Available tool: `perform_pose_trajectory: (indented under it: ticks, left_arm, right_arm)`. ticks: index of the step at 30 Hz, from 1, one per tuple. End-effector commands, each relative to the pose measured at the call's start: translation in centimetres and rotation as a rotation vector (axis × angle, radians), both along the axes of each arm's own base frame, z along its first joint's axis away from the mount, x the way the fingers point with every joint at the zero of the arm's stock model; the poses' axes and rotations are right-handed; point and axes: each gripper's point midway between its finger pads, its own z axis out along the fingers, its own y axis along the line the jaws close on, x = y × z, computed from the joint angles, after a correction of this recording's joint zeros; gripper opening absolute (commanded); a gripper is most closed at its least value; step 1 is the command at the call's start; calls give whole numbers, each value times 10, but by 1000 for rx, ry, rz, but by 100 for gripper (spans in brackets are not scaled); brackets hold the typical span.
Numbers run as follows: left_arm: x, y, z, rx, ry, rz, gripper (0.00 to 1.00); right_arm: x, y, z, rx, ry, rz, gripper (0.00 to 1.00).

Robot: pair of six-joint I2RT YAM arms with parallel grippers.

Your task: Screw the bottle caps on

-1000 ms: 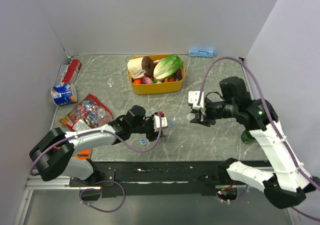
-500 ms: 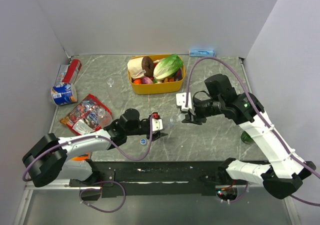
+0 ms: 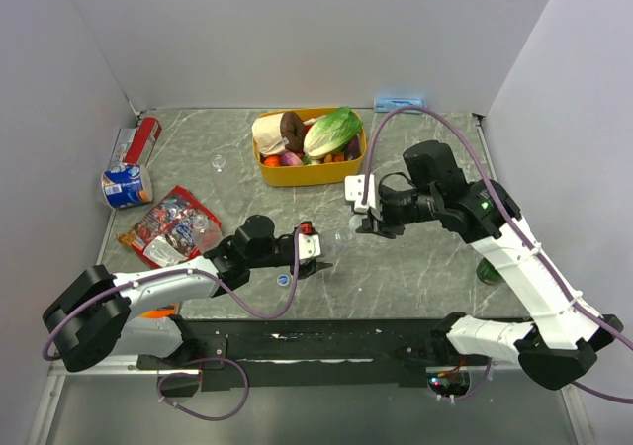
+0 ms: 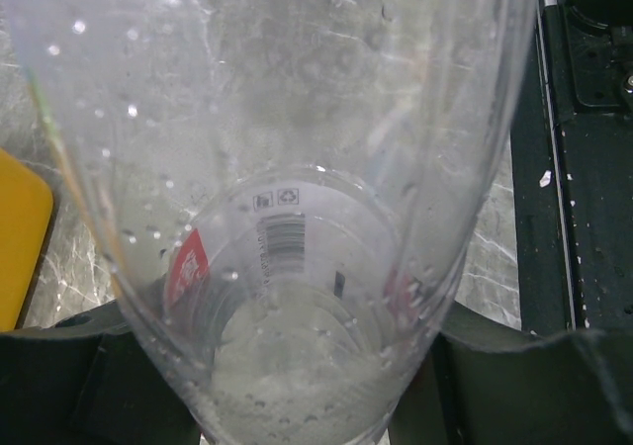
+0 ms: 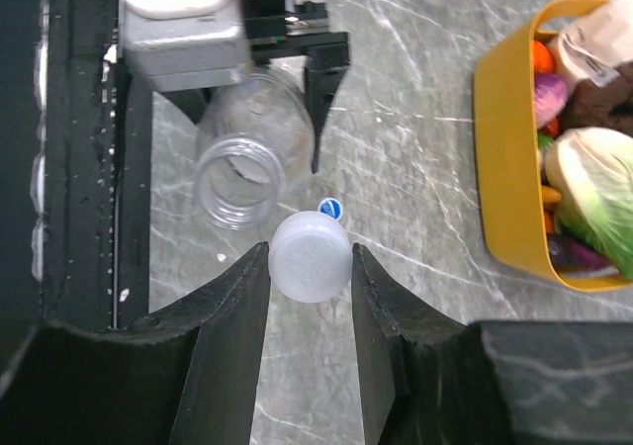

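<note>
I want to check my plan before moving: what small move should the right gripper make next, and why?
Probably shift the whitish cap sideways over the open bottle mouth. The right gripper pinches the cap, the left gripper holds the bottle, but the cap sits beside the mouth, not aligned.

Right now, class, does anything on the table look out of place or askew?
The whitish round plastic cap, pinched in the jaws of the right gripper, sits beside the open mouth of the clear plastic bottle, not over it. A small blue plastic cap lies loose on the grey marbled table.
</note>
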Motion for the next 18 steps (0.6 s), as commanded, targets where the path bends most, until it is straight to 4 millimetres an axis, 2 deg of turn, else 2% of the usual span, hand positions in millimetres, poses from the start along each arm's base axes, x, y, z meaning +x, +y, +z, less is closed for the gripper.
perform_pose_trajectory:
  ticks: [1, 4, 8, 13, 18]
  left_arm:
    - [-4, -3, 14, -42, -38, -29, 1]
    - [-3, -4, 13, -38, -38, -30, 1]
    - [-4, -6, 12, -30, -22, -36, 1]
    - [-3, -7, 13, -30, -21, -37, 1]
    - [-2, -9, 19, -44, -40, -40, 1]
  right_arm:
    - [10, -1, 27, 68, -48, -60, 35]
    - [7, 0, 34, 85, -38, -52, 35]
    - [-10, 3, 43, 108, -13, 21, 36]
    - [-32, 4, 31, 49, 33, 138, 38]
    - [-29, 7, 19, 18, 24, 132, 38]
